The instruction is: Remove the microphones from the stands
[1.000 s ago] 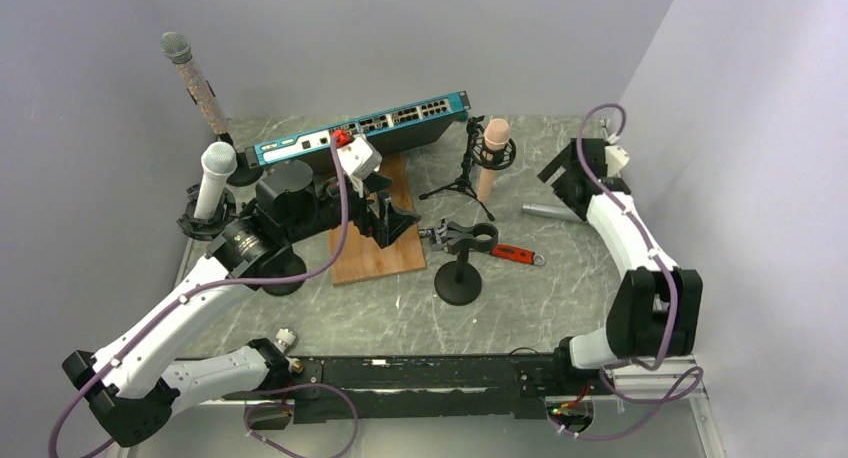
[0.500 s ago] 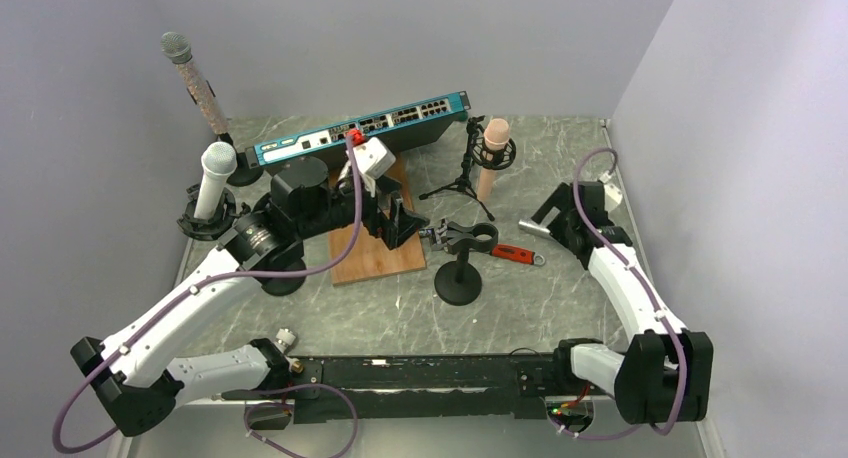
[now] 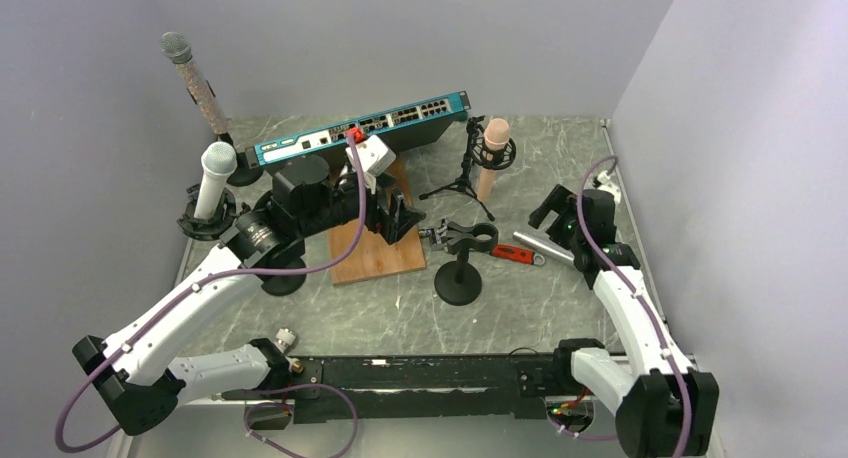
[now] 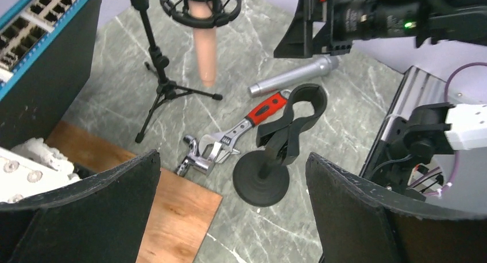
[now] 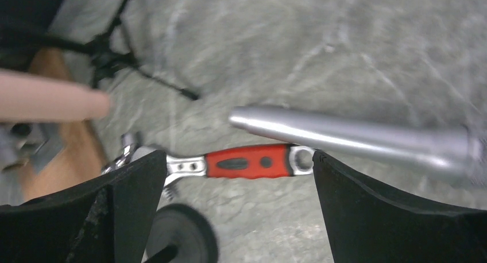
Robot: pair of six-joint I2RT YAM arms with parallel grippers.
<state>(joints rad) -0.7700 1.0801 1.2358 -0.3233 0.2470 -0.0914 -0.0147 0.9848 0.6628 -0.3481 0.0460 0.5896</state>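
My right gripper point(image 5: 238, 159) hangs with its jaws spread wide and empty, just above the silver microphone point(image 5: 344, 138). The microphone lies flat on the table point(image 3: 520, 308), out of the black stand point(image 3: 459, 278). Its long axis runs crosswise, tapered tail pointing left toward the red-handled wrench point(image 5: 247, 162) and the stand, head toward my right arm. My left gripper point(image 4: 232, 165) is spread wide too, holding nothing, by the wooden board point(image 3: 375, 258).

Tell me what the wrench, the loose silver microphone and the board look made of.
Adjustable wrench: bright steel, judging by its shiny head, with a red grip that is likely rubber or plastic.
Silver microphone, lying loose: smooth metal body with a satin sheen, though painted plastic is possible.
Board: wood, going by its warm brown grain, with a matte finish.
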